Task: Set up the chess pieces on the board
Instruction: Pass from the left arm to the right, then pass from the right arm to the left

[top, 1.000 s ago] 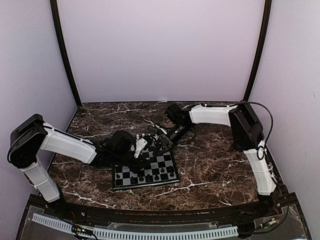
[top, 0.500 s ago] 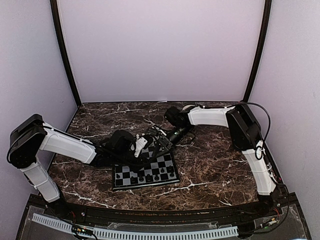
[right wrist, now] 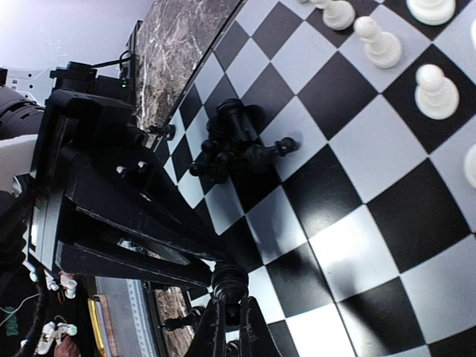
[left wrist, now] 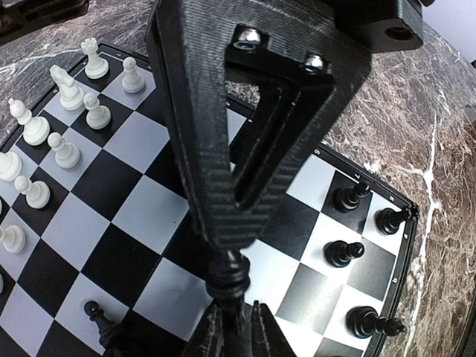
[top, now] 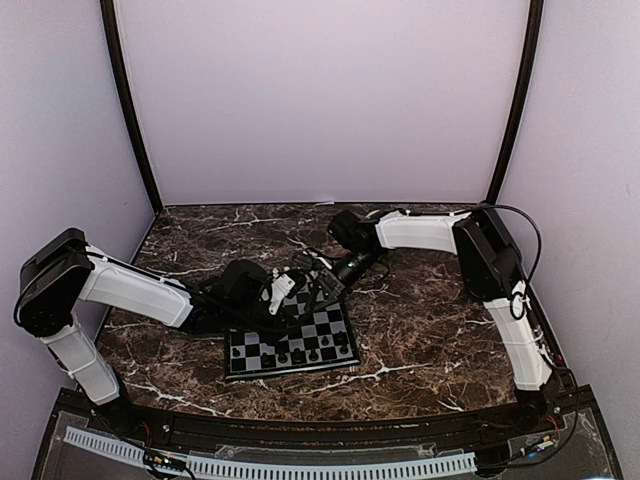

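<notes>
Over the middle of the board [top: 335,322], both arms meet low, tips nearly touching. Board lies flat on dark marble tabletop [top: 430,330], just toward 6 o'clock from the tabletop's middle.

Left gripper [left wrist: 234,335]: jaws clamped on black piece [left wrist: 227,279], pinching its lower stem; piece upright, above a light square. Right gripper [right wrist: 230,331]: jaws drawn together on the same black piece from the opposite side. In left wrist view the right arm's big triangular finger [left wrist: 223,149] comes down from 12 o'clock and ends right at the piece's top. Whether the piece's base touches the board: cannot tell, hidden by fingers.

Left wrist view, other stuff:
- white pieces [left wrist: 67,85] standing in two loose rows at 9 to 11 o'clock, on board squares, apart from each other
- black pieces [left wrist: 343,253] standing at 3 to 5 o'clock near the board edge, four visible
- black piece [left wrist: 97,316] at 7 o'clock, tipped over

Right wrist view:
- heap of black men [right wrist: 234,149] at 12 o'clock, several tipped over and touching each other, in the board's middle squares
- white pawns [right wrist: 435,89] upright at 1 to 2 o'clock, each on its own square

Top view: near row [top: 300,355] of dark pieces along the board's 6 o'clock edge; too small to name types.
</notes>
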Robot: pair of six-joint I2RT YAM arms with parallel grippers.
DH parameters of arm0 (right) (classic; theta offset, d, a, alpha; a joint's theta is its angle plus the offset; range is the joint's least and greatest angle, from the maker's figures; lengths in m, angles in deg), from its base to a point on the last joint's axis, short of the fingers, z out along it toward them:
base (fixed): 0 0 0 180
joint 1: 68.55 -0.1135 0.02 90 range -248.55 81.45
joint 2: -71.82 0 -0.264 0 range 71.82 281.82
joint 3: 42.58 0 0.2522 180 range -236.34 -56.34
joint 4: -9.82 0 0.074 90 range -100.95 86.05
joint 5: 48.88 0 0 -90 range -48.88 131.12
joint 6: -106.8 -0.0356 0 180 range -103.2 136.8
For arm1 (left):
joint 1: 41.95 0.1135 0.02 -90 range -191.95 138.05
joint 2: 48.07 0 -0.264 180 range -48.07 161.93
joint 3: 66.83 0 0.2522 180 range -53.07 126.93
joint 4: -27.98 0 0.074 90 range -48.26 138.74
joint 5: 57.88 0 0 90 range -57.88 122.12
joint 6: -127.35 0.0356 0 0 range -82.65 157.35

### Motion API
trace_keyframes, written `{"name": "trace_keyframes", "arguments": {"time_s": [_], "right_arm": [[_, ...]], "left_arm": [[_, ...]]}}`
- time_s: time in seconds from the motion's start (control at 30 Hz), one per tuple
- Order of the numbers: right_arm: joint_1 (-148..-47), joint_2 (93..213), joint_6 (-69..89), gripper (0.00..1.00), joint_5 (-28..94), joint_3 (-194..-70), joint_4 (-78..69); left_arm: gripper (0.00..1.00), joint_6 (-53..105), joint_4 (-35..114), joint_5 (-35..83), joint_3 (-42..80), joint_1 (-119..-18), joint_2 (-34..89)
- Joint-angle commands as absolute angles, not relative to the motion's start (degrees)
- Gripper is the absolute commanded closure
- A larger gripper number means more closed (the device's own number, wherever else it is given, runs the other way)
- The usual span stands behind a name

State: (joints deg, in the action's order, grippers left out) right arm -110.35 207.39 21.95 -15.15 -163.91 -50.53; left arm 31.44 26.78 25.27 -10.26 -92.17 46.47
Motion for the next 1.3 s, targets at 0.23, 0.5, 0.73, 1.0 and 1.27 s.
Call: {"name": "trace_keyframes", "arguments": {"time_s": [0.23,0.5,0.73,1.0,1.27], "right_arm": [[-107.0,200.4,25.1,0.98,-10.1,-163.3,-50.0],[-106.9,200.3,26.1,0.98,-13.3,-163.3,-51.0],[-107.0,198.5,26.2,0.98,-16.4,-162.2,-50.8],[-107.0,197.4,26.1,0.98,-17.7,-161.3,-50.6],[-107.0,196.7,26.1,0.97,-17.9,-160.5,-50.4]], "left_arm": [[0.82,29.5,24.8,22.8,-9.6,-89.9,48.4],[0.57,26.8,18.9,19.3,-12.0,-89.2,46.7],[0.49,17.1,3.6,10.6,-18.5,-85.7,45.8],[0.51,12.2,-8.5,4.9,-18.6,-85.6,50.4],[0.61,10.7,-11.8,4.9,-17.2,-85.3,53.0]]}}
